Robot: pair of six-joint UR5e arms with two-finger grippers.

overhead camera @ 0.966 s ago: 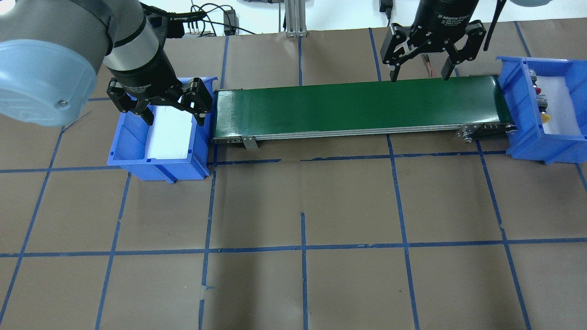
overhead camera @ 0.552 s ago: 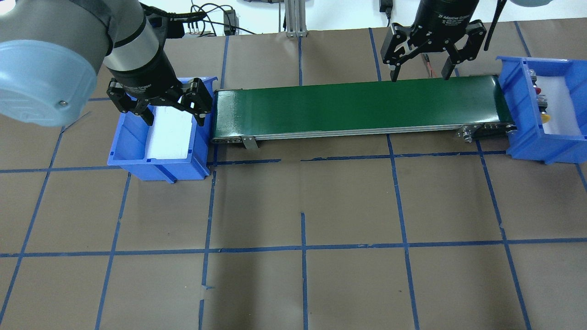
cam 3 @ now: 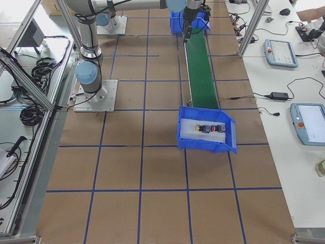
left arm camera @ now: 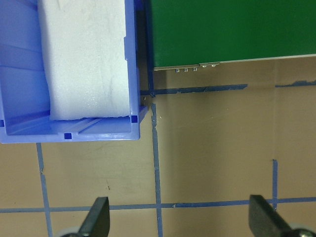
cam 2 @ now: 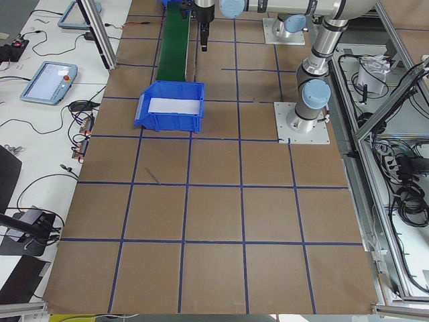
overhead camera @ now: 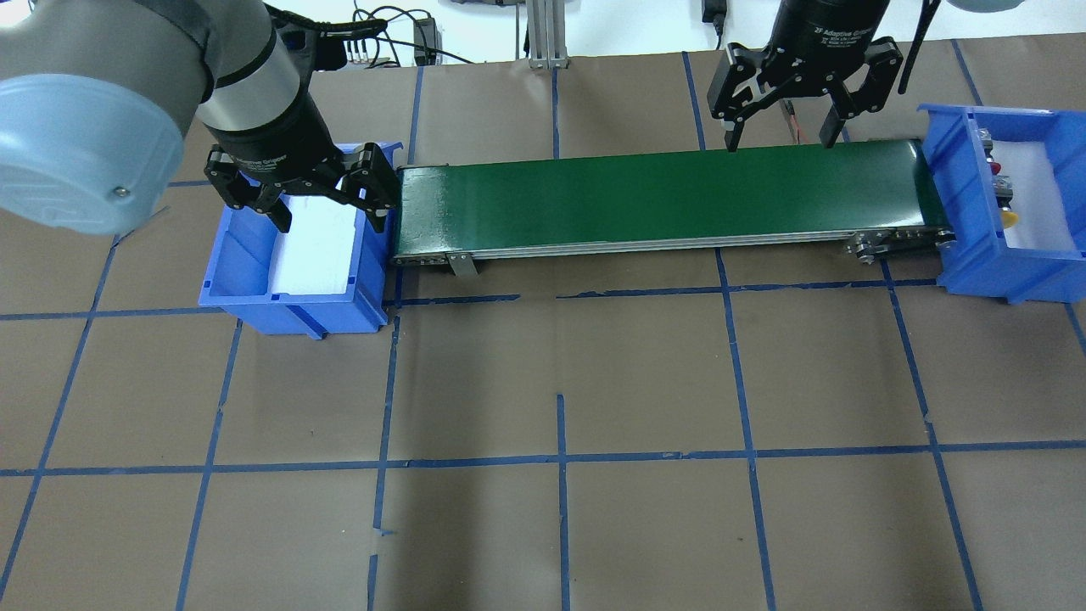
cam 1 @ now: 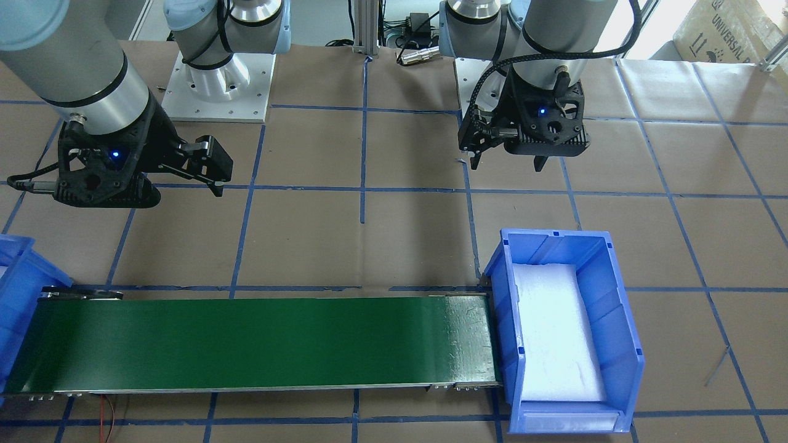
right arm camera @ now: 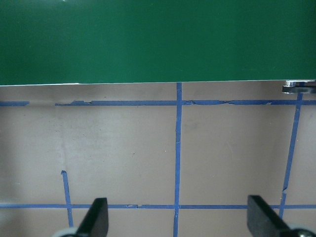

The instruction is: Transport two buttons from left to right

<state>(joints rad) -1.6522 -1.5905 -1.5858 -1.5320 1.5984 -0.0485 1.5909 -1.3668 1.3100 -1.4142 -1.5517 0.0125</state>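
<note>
Both buttons lie in the right blue bin at the belt's right end: a red button and a yellow button, side by side on white foam, also visible as the buttons in the exterior right view. My left gripper hangs open above the table, just off the left blue bin's front right corner, nothing between its fingers. This bin holds only white foam. My right gripper hangs open in front of the belt's right part, holding nothing, its fingertips wide apart.
A green conveyor belt runs between the two bins, also seen from the front as the belt. Brown paper with blue tape lines covers the table. Cables and a metal post stand at the far edge.
My left gripper has hardly moved near the left bin. The right gripper has hardly moved. Both stay open.
</note>
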